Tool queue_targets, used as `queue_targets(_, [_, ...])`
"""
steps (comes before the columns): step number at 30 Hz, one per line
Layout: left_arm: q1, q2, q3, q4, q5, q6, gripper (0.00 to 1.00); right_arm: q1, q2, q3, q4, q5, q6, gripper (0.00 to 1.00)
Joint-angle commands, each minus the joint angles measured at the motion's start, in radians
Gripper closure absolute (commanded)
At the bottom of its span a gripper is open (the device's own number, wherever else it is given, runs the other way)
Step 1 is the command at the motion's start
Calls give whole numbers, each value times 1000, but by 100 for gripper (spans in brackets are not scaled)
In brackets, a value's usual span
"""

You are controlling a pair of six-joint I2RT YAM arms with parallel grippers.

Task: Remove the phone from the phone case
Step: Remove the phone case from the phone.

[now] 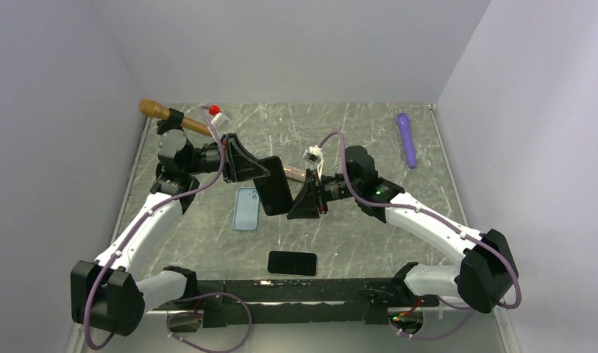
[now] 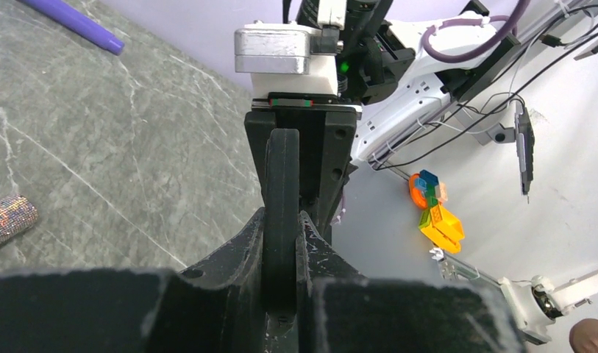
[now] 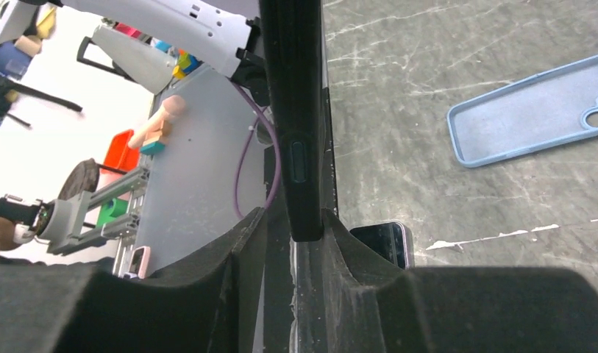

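A black phone case (image 1: 273,185) with a phone in it is held up over the table's middle, between my two grippers. My left gripper (image 1: 265,170) is shut on its upper end. In the left wrist view the case (image 2: 282,165) shows edge-on, pinched between the fingers of that gripper (image 2: 282,220). My right gripper (image 1: 304,200) is at the case's lower right edge. In the right wrist view the case's end (image 3: 296,110) sits between that gripper's (image 3: 294,217) spread jaws, against the right finger with a gap on the left.
An empty light-blue case (image 1: 246,208) lies under the held case and shows in the right wrist view (image 3: 531,110). A bare black phone (image 1: 292,262) lies near the front edge. A purple stick (image 1: 407,138), a brown-handled tool (image 1: 167,114) and a glittery cylinder (image 2: 9,220) lie further back.
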Motion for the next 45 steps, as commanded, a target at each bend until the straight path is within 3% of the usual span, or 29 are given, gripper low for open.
queue_targets(1, [-14, -43, 7, 83, 24, -6, 100, -4, 12, 21, 128, -84, 11, 66])
queue_targets(7, [-57, -86, 43, -68, 40, 123, 100, -3, 44, 37, 134, -96, -29, 82])
queue_targets(10, [-80, -107, 72, -176, 45, 210, 100, 5, 41, 47, 109, -92, -75, 98])
queue_targets(17, [-82, -143, 148, -366, -6, 106, 100, 115, 6, 79, -40, 1, -305, 100])
queue_targets(20, [-82, -172, 110, -288, 5, -48, 100, 181, -5, 71, -2, 24, -353, 100])
queue_targets(26, [-86, -236, -31, 31, 9, -400, 100, 257, -13, 78, 85, 32, -421, 100])
queue_targets(34, [-140, -261, -29, -102, -22, -368, 100, 341, -50, 160, 14, 203, -580, 100])
queue_targets(45, [-161, -160, -70, 101, -37, -498, 100, 380, -85, 297, -114, 285, -725, 100])
